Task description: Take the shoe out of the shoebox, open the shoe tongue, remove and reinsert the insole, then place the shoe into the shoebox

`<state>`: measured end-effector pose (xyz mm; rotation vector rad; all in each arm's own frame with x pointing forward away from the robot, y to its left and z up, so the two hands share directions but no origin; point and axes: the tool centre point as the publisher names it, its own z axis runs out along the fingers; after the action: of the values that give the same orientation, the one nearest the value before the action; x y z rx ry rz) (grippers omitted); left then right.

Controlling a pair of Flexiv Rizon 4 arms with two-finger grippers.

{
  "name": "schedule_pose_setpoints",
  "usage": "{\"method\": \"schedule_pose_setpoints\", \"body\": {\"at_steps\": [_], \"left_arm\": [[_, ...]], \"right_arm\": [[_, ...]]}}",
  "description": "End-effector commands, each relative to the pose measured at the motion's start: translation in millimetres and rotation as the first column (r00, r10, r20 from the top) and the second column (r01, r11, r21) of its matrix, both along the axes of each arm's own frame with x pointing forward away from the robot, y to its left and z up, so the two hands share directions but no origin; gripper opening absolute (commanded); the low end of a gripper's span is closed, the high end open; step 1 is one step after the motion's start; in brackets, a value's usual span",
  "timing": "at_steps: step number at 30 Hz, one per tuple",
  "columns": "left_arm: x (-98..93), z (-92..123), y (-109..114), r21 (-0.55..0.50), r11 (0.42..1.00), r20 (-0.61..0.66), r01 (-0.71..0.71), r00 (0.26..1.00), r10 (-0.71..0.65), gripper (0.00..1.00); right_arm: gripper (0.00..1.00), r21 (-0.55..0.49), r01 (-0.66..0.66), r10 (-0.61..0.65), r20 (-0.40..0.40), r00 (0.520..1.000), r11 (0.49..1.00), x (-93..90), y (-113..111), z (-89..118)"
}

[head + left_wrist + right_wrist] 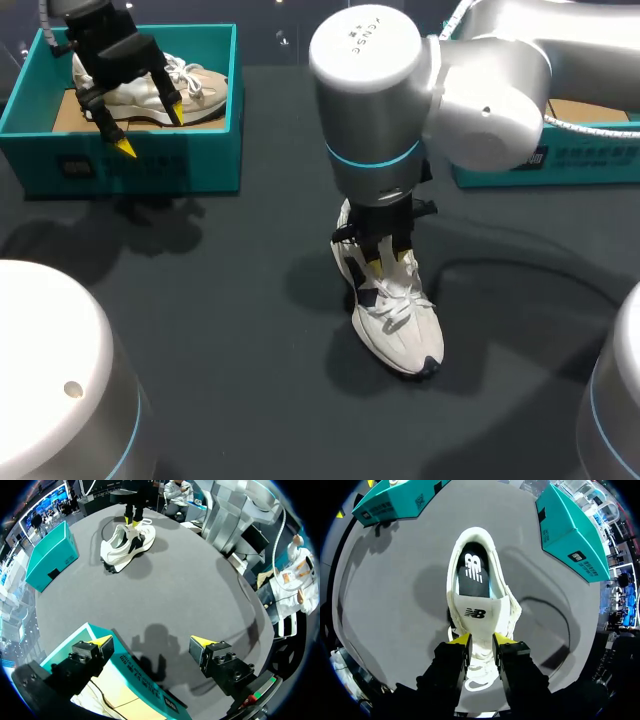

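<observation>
— Where's the shoe (395, 325)?
— On the desk (230, 300), near the middle. Its toe points to the near edge, and it's well apart from both boxes.
— And the boxes?
— The left shoebox (130, 165) is at the far left with a second shoe (195, 90) inside. The right shoebox (590, 160) is at the far right.
— The tools?
— The right tool (481, 640) is over the shoe, a finger touching each side of the tongue (476, 614). The left tool (150, 130) hangs above the left shoebox's front wall, one finger over the inside, one over the desk.

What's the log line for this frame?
right gripper shut on tongue | white shoe on table | insole in shoe | left gripper open above teal shoebox edge
</observation>
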<state>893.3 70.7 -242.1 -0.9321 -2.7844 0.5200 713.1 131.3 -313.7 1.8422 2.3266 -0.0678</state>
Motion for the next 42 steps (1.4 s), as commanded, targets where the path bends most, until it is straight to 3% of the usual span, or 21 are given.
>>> {"method": "schedule_pose_setpoints", "body": {"at_steps": [1,7,10,13,18,29,32,42], "left_arm": [[0.1,0.4,0.4,0.003,1.0,0.0,0.001,1.0,-0.001,1.0],[0.1,0.4,0.4,0.003,1.0,0.0,0.001,1.0,-0.001,1.0],[0.1,0.4,0.4,0.003,1.0,0.0,0.001,1.0,-0.001,1.0],[0.1,0.4,0.4,0.003,1.0,0.0,0.001,1.0,-0.001,1.0],[0.1,0.4,0.4,0.003,1.0,0.0,0.001,1.0,-0.001,1.0],[0.1,0.4,0.4,0.003,1.0,0.0,0.001,1.0,-0.001,1.0],[0.1,0.4,0.4,0.003,1.0,0.0,0.001,1.0,-0.001,1.0],[0.1,0.4,0.4,0.003,1.0,0.0,0.001,1.0,-0.001,1.0]], "right_arm": [[0.24,0.004,0.005,-0.005,-0.007,1.0,1.0,8.5,-1.5,-12.2],[0.24,0.027,0.037,-0.035,-0.061,0.998,0.999,24.7,-14.5,-40.0],[0.2,0.059,0.05,-0.044,-0.098,0.994,0.997,32.8,-19.5,-57.3],[0.2,0.08,0.036,-0.026,-0.114,0.993,0.996,35.5,-14.7,-62.4],[0.2,0.072,0.002,0.005,-0.092,0.996,0.997,34.2,-5.2,-51.8],[0.23,-0.072,0.072,-0.07,0.022,0.997,0.995,7.8,-4.7,-7.5],[0.23,-0.08,0.089,-0.088,0.02,0.996,0.993,6.1,-10.0,-8.9],[0.24,-0.034,0.149,-0.151,-0.062,0.987,0.988,19.9,-35.2,-45.5]]}}
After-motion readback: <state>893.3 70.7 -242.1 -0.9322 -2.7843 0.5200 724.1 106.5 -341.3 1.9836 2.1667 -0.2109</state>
